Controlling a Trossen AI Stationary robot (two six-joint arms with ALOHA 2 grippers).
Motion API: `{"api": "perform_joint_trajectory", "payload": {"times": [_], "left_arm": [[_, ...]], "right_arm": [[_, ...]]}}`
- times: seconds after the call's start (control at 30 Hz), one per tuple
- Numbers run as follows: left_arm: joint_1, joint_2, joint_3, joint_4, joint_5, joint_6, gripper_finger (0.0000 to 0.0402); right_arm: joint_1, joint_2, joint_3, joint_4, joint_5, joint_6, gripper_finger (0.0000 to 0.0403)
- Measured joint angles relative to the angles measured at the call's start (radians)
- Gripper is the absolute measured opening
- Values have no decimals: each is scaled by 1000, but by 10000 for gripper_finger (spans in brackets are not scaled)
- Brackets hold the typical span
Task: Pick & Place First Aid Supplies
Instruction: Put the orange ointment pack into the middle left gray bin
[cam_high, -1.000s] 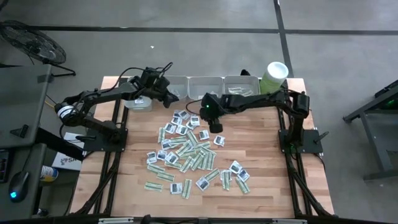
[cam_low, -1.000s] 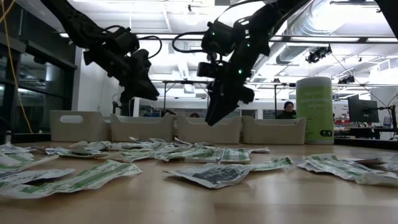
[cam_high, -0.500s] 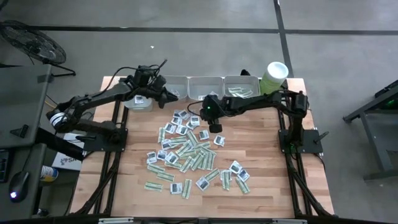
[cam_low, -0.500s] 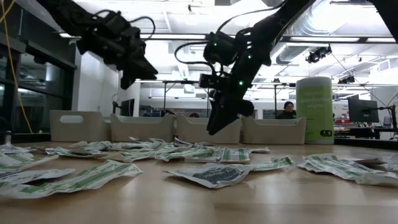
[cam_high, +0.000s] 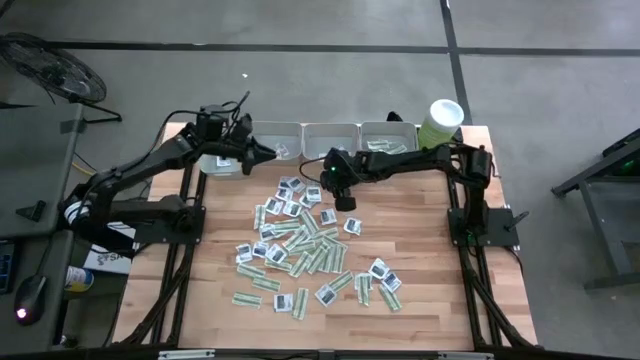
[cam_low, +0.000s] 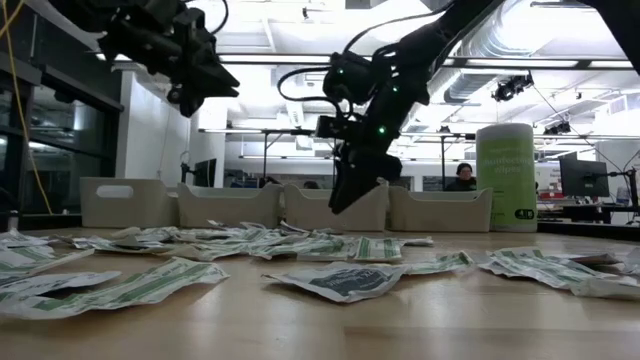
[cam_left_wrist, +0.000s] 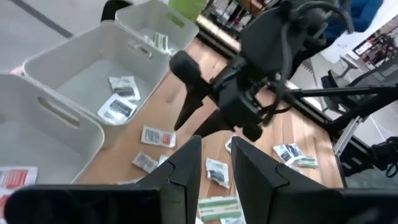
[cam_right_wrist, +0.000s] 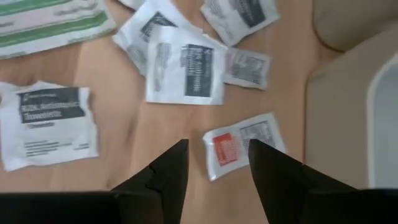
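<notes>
Four grey rectangular plastic trays (cam_high: 335, 133) stand in a row along the far edge of the wooden table (cam_high: 430, 270), with a tall pale green cylinder tub with a white lid (cam_high: 441, 122) at the row's right end. In the left wrist view one tray holds two squarish white sachets, another a few narrow green-white strips. The first aid supplies (cam_high: 305, 238), dozens of small flat sachets, lie scattered over the middle of the table. The left gripper (cam_high: 262, 150) hangs high above the left trays, fingers (cam_left_wrist: 186, 168) slightly parted, nothing between them. The right gripper (cam_high: 347, 203) points down just above the pile's far edge, its fingers (cam_right_wrist: 166, 169) apart and empty, a small white sachet with a red mark (cam_right_wrist: 239, 145) on the wood below them
</notes>
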Motion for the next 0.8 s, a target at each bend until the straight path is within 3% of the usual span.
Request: {"api": "perform_joint_trajectory", "payload": {"times": [0.3,0.8], "left_arm": [[0,-57,0,-30,-2,-23,88],[0,-85,0,-111,-9,-25,88]], "right_arm": [[-9,99,139,-184,-14,-32,160],[-15,134,164,-190,-44,-108,156]]}}
